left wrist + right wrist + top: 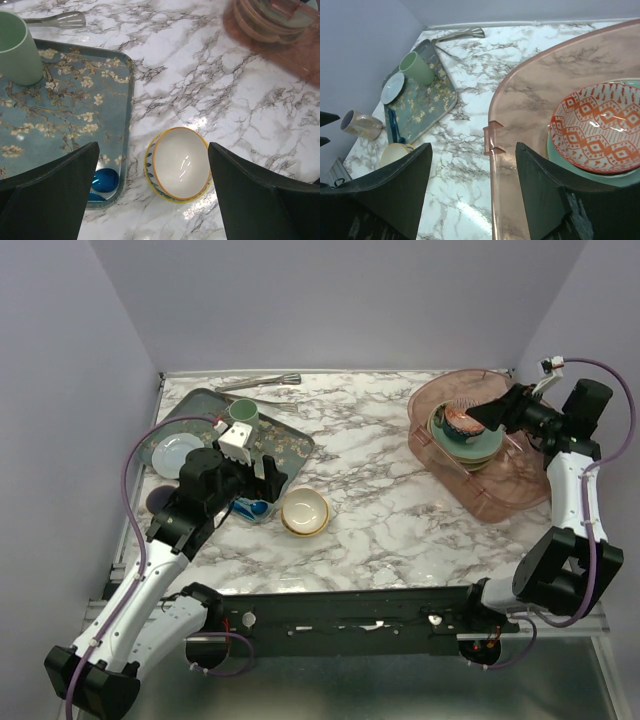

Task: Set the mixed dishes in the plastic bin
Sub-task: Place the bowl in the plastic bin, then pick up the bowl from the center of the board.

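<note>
The plastic bin [510,490], upper right in the overhead view, is holding stacked plates [470,448] as the right gripper [472,147] is hovering over it, jaws apart and empty. At lower left, the left gripper [152,145] is hanging wide open above the blue-yellow bowl [180,162], just beside the floral tray [65,115]. The right wrist view is revealing an orange-patterned bowl [600,127] topping the stack.

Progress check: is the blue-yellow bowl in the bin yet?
Out. The bowl sits on the marble table beside the floral tray, apart from the bin.
</note>
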`<state>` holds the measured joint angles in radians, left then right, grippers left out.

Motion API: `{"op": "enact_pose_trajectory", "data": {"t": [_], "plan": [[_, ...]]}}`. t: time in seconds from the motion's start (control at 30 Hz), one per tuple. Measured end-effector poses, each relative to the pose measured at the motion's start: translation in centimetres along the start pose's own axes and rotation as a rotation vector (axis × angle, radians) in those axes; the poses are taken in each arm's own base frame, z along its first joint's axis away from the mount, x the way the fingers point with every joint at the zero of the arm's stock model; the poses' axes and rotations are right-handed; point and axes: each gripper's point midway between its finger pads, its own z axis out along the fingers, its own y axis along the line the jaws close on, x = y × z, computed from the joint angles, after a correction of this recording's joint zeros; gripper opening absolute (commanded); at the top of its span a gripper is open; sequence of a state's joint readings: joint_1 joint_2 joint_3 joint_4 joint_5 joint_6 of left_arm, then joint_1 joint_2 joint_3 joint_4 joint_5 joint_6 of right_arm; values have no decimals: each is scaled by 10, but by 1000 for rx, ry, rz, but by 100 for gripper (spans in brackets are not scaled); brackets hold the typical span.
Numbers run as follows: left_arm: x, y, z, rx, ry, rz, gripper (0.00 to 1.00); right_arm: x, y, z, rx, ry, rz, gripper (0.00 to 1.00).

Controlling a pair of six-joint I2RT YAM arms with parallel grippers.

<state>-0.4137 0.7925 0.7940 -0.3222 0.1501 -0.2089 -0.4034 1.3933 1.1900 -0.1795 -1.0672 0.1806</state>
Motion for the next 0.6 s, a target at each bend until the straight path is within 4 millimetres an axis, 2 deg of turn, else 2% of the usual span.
{"op": "enact_pose_trajectory", "data": {"t": [0.23,0.4,0.47,0.6], "plan": [[11,-2,8,23,49,-10,99,-3,34,-8,-71,-11,-79,77],[15,-5,9,39,62,-12,99,-1,84,-10,-153,-7,-195,82],[15,-5,10,43,64,-12,99,6,110,-13,-199,-6,-259,84],[18,-7,11,53,76,-15,99,17,144,-22,-275,-14,-365,89]]}}
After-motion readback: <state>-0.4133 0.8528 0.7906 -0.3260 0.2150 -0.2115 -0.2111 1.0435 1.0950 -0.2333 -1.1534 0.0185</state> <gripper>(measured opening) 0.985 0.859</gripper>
